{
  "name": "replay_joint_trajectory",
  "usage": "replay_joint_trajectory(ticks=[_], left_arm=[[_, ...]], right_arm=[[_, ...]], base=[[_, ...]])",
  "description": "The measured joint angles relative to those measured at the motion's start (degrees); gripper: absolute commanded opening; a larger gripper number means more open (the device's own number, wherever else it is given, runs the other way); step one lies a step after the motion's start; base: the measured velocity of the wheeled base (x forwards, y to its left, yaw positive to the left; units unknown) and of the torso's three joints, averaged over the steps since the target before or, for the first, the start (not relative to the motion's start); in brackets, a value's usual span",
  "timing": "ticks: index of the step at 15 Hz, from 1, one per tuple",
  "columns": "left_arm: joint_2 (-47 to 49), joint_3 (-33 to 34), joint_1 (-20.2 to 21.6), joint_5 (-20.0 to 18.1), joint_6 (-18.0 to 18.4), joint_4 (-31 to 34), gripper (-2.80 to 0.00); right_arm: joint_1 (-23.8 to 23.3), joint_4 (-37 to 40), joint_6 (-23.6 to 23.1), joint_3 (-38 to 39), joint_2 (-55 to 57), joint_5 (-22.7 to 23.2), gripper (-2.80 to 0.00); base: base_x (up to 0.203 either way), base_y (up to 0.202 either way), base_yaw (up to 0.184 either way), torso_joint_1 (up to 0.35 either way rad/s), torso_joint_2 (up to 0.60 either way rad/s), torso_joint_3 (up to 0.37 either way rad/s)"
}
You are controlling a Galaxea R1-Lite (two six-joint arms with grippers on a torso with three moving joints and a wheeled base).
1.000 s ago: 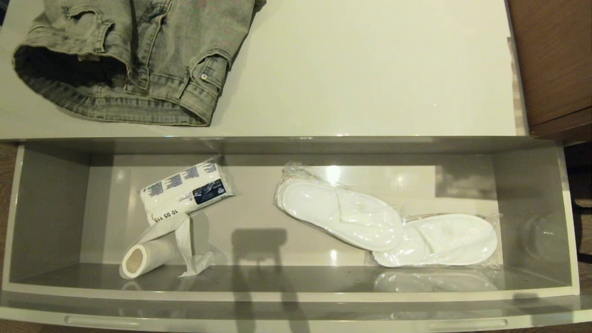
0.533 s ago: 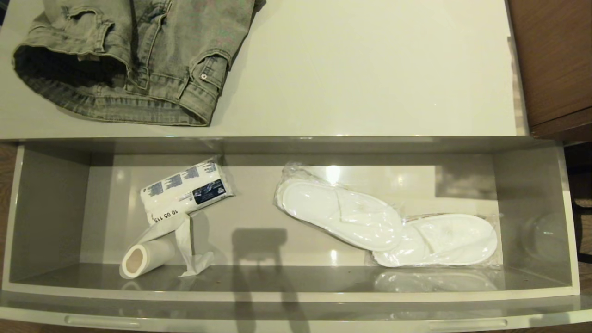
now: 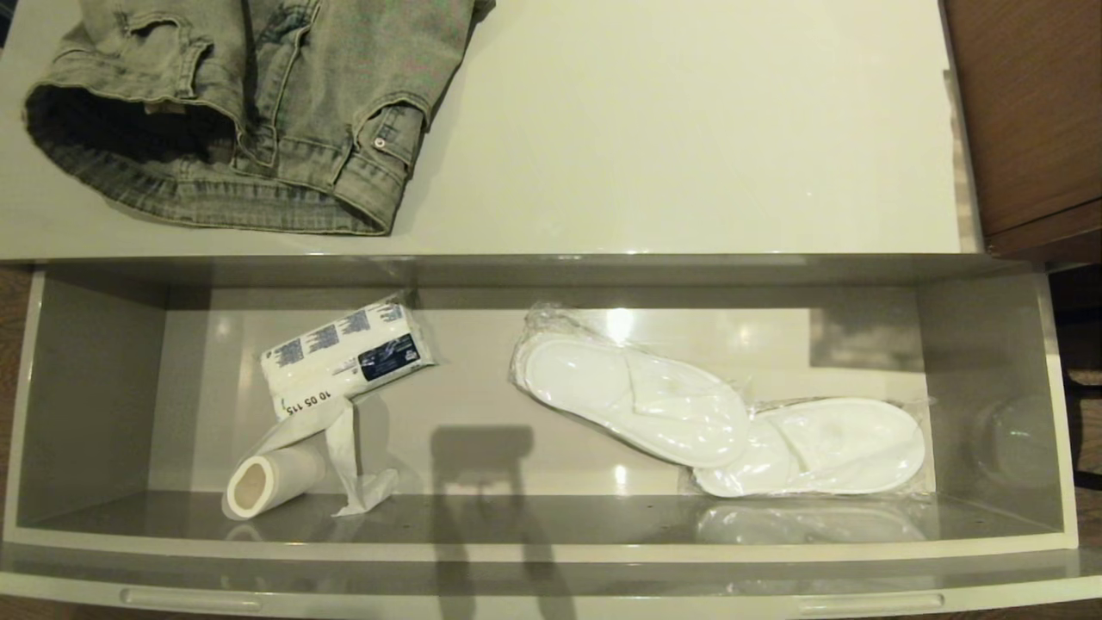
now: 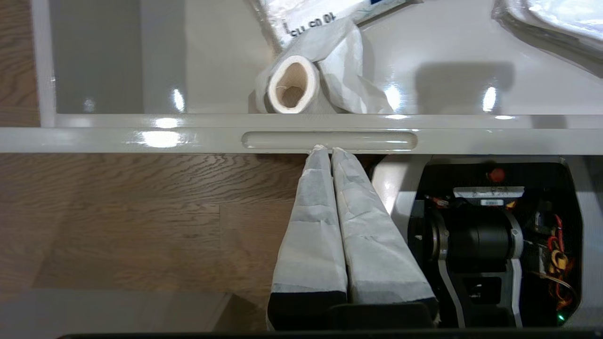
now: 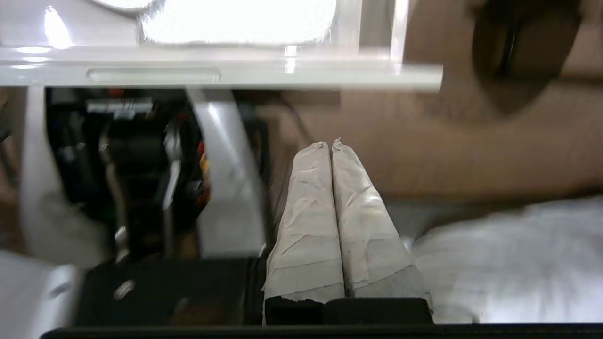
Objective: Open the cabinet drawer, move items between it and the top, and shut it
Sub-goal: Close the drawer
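Currently cabinet drawer (image 3: 551, 551) fully open; wrapped slippers (image 3: 723, 422) inside, denim garment (image 3: 250, 112) on top (image 3: 689, 129). Left gripper (image 4: 326, 149) clenched, empty, tips at slot handle (image 4: 330, 140), likely from pulling. Right gripper (image 5: 330, 143) clenched, empty, below drawer front.

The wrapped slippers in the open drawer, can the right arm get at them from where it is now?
Probably yes. The slippers lie uncovered on the right side of the drawer, nothing on top of them. The right end effector, shut, sits below the drawer front, so it would have to rise over that front first.
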Motion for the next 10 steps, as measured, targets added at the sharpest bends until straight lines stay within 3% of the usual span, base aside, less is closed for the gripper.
replay_joint_trajectory(ticks=[4,8,10], left_arm=[[0.0,0.0,0.02,-0.01,0.0,0.02,-2.8],[0.0,0.0,0.02,0.0,-0.01,0.02,-2.8],[0.0,0.0,0.02,0.0,0.01,0.0,-2.8]], right_arm=[[0.35,-18.39,-0.42,11.69,-3.83,0.07,-2.8],[0.39,-47.21,-1.9,31.5,-4.67,1.84,-2.8],[0.39,-60.92,-3.68,37.52,-4.79,3.02,-2.8]], base=[[0.0,0.0,0.0,0.0,0.0,0.0],[0.0,0.0,0.0,0.0,0.0,0.0],[0.0,0.0,0.0,0.0,0.0,0.0]])
